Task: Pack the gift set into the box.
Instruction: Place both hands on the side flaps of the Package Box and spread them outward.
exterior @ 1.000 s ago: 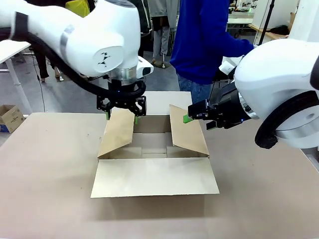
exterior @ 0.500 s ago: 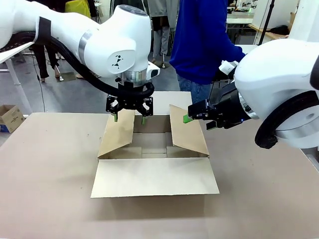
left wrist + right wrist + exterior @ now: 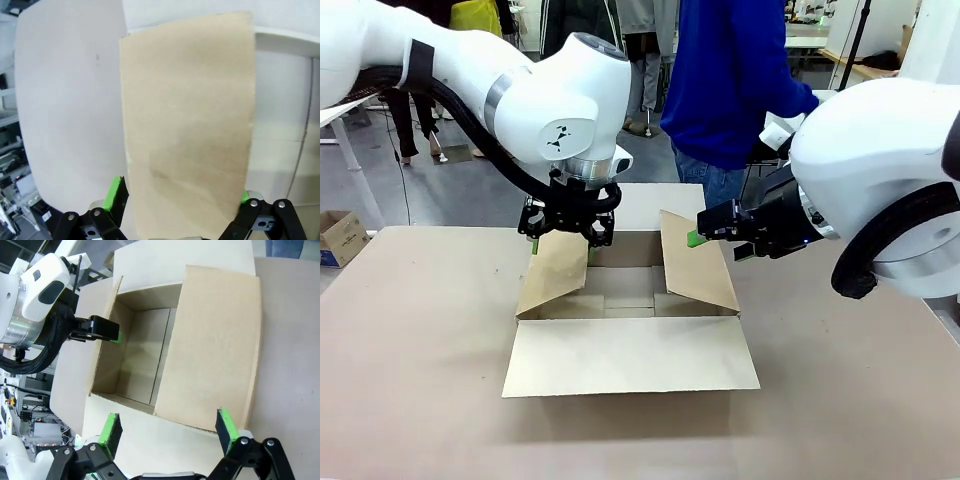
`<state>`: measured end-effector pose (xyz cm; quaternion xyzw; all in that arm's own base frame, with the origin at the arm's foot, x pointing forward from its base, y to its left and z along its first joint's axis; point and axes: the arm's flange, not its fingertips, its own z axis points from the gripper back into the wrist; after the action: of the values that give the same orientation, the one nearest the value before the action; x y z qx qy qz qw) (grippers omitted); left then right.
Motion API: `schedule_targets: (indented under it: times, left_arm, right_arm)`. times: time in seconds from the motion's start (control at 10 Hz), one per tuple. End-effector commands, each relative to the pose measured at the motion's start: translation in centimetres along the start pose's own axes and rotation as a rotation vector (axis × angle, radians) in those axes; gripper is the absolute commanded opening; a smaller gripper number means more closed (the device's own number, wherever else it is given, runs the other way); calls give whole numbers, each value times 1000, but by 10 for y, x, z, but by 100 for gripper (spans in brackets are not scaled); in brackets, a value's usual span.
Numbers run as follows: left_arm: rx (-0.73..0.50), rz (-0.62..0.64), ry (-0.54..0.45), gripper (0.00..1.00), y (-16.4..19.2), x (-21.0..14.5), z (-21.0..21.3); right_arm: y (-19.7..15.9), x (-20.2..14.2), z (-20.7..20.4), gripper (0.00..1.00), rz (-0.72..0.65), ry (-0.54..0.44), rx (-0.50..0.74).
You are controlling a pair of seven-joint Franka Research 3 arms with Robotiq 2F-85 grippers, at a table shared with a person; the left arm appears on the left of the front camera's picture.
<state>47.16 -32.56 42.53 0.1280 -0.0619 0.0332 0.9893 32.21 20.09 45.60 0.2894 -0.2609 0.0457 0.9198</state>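
Jaws stand wide apart on my left gripper (image 3: 566, 230); its green pads (image 3: 116, 192) flank the top edge of the box's left flap (image 3: 555, 270), which stands raised beside the opening. My right gripper (image 3: 705, 235) is spread wide as well, with one pad at the top edge of the box's right flap (image 3: 700, 268), also raised. The box (image 3: 625, 250), brown cardboard and open at the top, sits on the table (image 3: 420, 380). Its near flap (image 3: 630, 355) lies flat, folded out towards me. A person (image 3: 720, 70) in a blue top stands just beyond the box's far side.
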Motion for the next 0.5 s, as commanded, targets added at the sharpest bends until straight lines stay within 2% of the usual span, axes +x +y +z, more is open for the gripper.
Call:
schedule_targets:
  times: [0.0,0.4]
  left_arm:
    - [13,44,-6,100,2,4,5]
    - [7,86,-55,100,37,2,23]
  right_arm:
    - [0,1,1,100,-4,-10,0]
    - [0,1,1,100,-4,-10,0]
